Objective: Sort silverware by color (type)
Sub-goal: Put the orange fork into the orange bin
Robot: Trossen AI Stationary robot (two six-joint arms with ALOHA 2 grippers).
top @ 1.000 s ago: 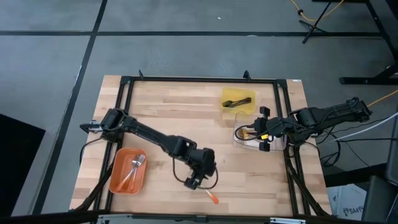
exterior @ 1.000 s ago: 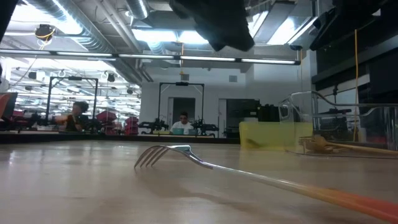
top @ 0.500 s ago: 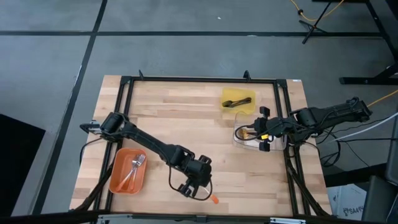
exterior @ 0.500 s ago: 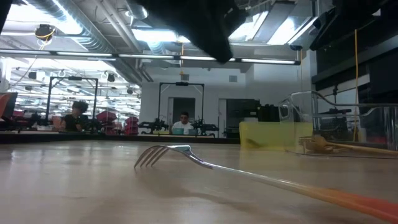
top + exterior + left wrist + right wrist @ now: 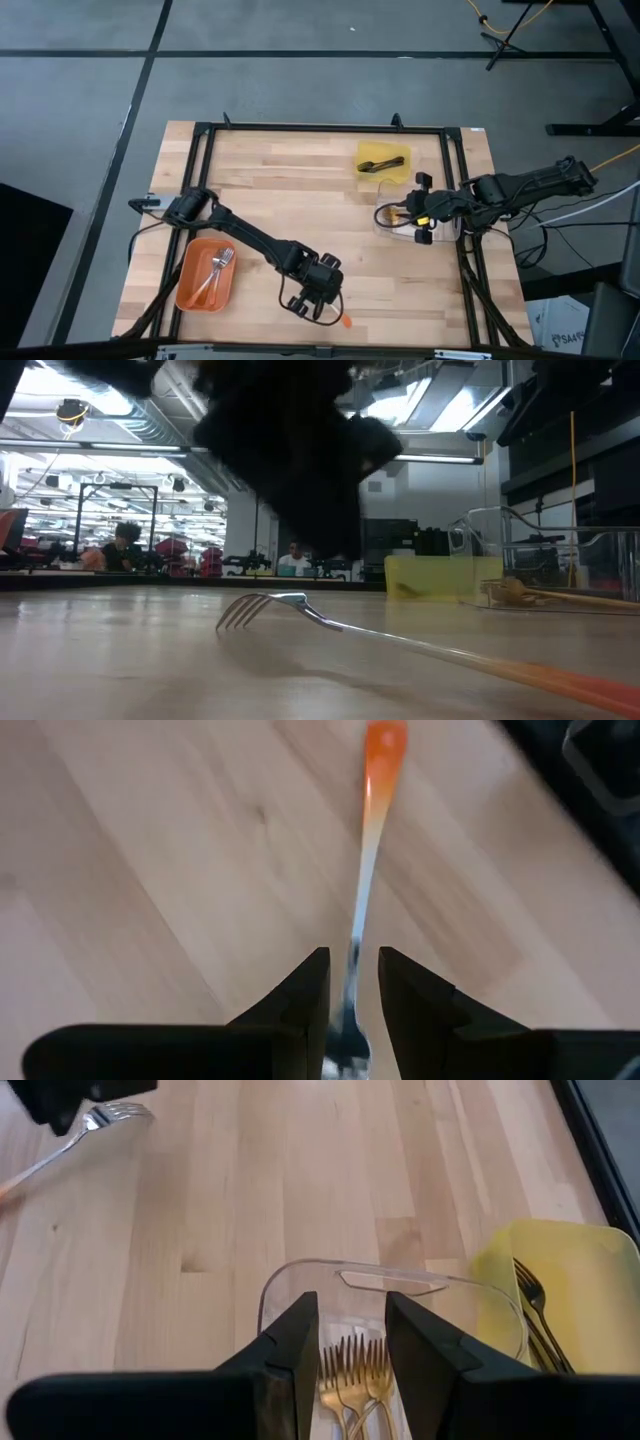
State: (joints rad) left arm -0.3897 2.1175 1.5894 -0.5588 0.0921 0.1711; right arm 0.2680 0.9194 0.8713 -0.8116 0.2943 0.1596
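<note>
The left gripper (image 5: 312, 305) has dropped to the lower middle of the frame, over the orange-handled fork (image 5: 366, 860) lying on the table (image 5: 300, 180); its fingers straddle the shaft, open, nothing gripped yet, so pickup looks next. The right gripper (image 5: 422, 212) waits open above the clear tray (image 5: 300, 1280) of gold forks (image 5: 355, 1375)

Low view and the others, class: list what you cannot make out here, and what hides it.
- Low view: left gripper is a dark blur; fingers unreadable.
- Left wrist view: fork tines cut off by the bottom edge.
- High view: fork mostly under the left gripper.
- Right wrist view: gold forks cut off by the edge.
</note>
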